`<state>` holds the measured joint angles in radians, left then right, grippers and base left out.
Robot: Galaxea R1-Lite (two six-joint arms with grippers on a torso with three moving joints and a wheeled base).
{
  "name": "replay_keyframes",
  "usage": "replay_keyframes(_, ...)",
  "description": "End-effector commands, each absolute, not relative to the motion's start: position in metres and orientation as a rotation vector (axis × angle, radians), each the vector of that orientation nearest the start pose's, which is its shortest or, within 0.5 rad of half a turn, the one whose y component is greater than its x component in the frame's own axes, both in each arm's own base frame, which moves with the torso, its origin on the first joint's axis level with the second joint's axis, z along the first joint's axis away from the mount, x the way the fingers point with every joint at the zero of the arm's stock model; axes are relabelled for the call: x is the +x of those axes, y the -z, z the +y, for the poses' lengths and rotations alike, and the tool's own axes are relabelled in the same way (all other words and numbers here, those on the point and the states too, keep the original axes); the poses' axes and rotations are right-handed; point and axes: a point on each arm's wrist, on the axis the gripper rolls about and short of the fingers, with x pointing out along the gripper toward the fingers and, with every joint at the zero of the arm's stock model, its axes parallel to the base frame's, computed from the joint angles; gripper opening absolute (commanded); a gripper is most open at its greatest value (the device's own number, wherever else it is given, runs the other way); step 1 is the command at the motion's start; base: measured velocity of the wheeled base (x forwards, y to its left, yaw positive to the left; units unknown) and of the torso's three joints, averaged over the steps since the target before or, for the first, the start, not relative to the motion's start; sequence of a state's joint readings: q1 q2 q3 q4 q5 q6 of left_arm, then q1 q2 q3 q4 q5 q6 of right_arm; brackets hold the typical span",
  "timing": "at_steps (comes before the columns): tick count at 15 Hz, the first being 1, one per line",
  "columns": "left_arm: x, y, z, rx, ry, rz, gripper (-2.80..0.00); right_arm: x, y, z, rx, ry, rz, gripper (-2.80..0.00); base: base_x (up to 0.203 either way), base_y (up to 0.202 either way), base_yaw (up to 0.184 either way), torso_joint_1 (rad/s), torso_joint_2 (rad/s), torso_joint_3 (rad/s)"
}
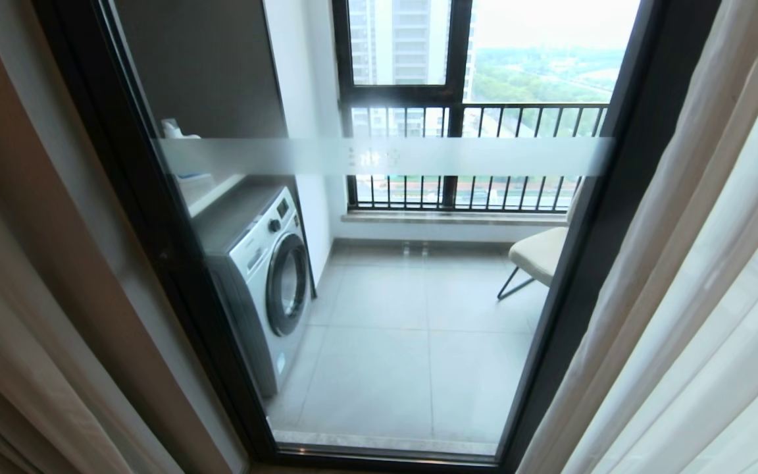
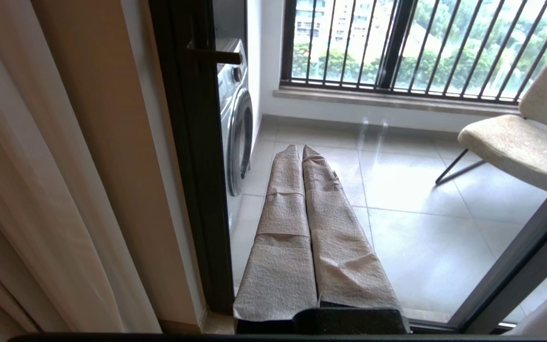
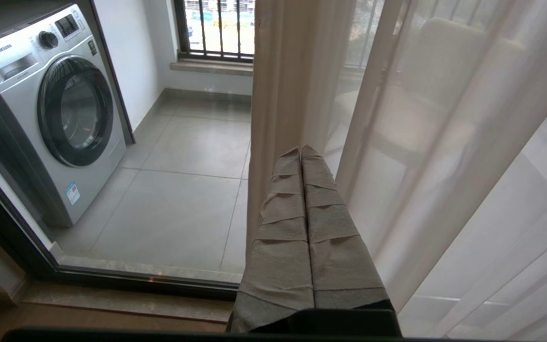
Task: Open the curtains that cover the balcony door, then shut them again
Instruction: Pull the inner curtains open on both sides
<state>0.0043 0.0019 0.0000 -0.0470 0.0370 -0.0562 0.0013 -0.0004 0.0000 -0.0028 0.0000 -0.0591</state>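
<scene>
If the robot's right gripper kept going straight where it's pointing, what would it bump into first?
Probably the curtains: the shut right gripper points at the cream fold hanging right ahead of its tips. Depth is hard to judge, so the gap is unclear.

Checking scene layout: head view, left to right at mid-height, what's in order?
Beige curtain → black door frame → washing machine → tiled balcony floor → chair → right door frame → sheer white curtain.
</scene>
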Motion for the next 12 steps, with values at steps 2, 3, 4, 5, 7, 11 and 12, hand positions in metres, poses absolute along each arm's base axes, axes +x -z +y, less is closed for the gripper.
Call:
replay_keyframes(2,-0.0229,-0.0804,0.0008,-0.059,-0.042,-0.048,-2.80,-0.0228,-0.0758,0.0000,-0.060,-0.001,-0.003,-2.80,0.000,-0.188,0.002,0.001,0.00,0.003)
replay_keyframes(3,-0.0228,-0.0804,0.0008,-0.059,-0.042,-0.047,-2.80,-0.0228,-0.0758,0.0000,-0.060,-0.001,-0.003,-2.80,0.000,-0.191,0.003,0.003,0.00,0.002)
replay_keyframes(4,-0.0229,-0.0804,0.0008,-0.059,-0.042,-0.049,-2.80,-0.0228,-0.0758,0.0000,-0.060,-0.001,-0.003,-2.80,0.000,-0.187,0.009,0.007,0.00,0.002)
replay_keyframes(5,-0.0229,-0.0804,0.0008,-0.061,-0.042,-0.049,-2.80,-0.0228,-0.0758,0.0000,-0.060,-0.001,-0.003,-2.80,0.000,-0.175,0.004,-0.002,0.00,0.001)
replay_keyframes(7,-0.0229,-0.0804,0.0008,-0.061,-0.042,-0.049,-2.80,-0.0228,-0.0758,0.0000,-0.060,-0.001,-0.003,-2.80,0.000,-0.092,-0.003,0.002,0.00,0.006)
replay_keyframes(11,-0.0229,-0.0804,0.0008,-0.061,-0.042,-0.049,-2.80,-0.0228,-0.0758,0.0000,-0.060,-0.001,-0.003,-2.80,0.000,0.000,0.000,0.000,0.00,0.000)
replay_keyframes(12,-0.0229,-0.0804,0.0008,-0.061,-0.042,-0.049,-2.80,-0.0228,-0.0758,0.0000,-0.060,-0.001,-0.003,-2.80,0.000,0.000,0.000,0.000,0.00,0.000)
